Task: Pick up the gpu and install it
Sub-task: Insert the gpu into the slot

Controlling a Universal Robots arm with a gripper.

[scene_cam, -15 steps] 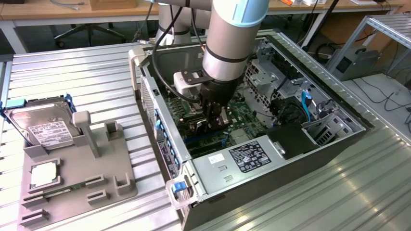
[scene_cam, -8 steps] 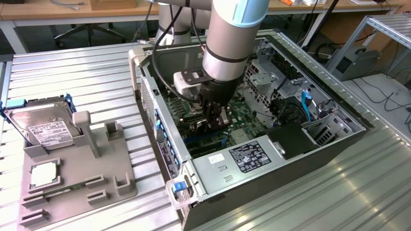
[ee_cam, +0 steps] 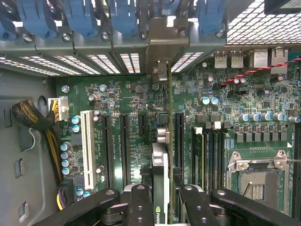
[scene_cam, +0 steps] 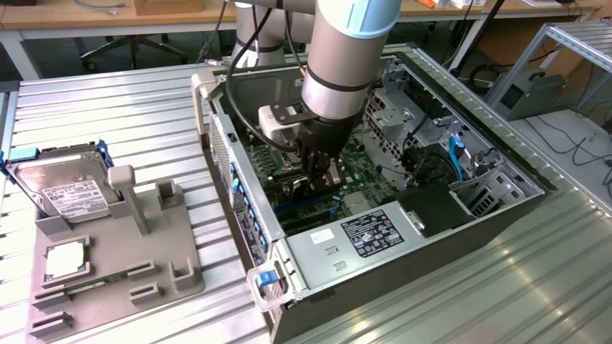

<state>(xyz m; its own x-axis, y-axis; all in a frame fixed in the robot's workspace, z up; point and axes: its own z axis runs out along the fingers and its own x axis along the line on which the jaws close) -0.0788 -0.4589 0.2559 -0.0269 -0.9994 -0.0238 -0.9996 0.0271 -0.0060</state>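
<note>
Wrist view: black two-finger gripper point(ee_cam: 162, 195) is closed partway onto the gpu point(ee_cam: 160, 162), a thin black card seen edge-on with a green logo near the fingers point(ee_cam: 141, 200). One finger sits on each face and the card is clamped between them. The card stands upright over the green motherboard point(ee_cam: 141, 103), in the gap between two long black expansion slots point(ee_cam: 124, 146). Its far end lines up with a silver metal bracket point(ee_cam: 162, 35) at the rear panel, under the row of blue plastic latches point(ee_cam: 77, 19). Can't tell whether the edge connector is down in a slot. White slot point(ee_cam: 86, 146) is off to one side and the bare silver CPU socket point(ee_cam: 254, 181) to the other.

Exterior view: grey arm reaches down into the open black-and-grey computer case point(scene_cam: 222, 143), which lies on a ribbed metal table point(scene_cam: 115, 122). The gripper is low inside, just above the board, near the silver power-supply box with the black label point(scene_cam: 368, 233). At the exterior view's left is a grey moulded parts tray point(scene_cam: 177, 283), well apart from the case. It holds a silver hard drive with a white label point(scene_cam: 62, 193) and a narrow green memory stick point(scene_cam: 96, 282).
</note>
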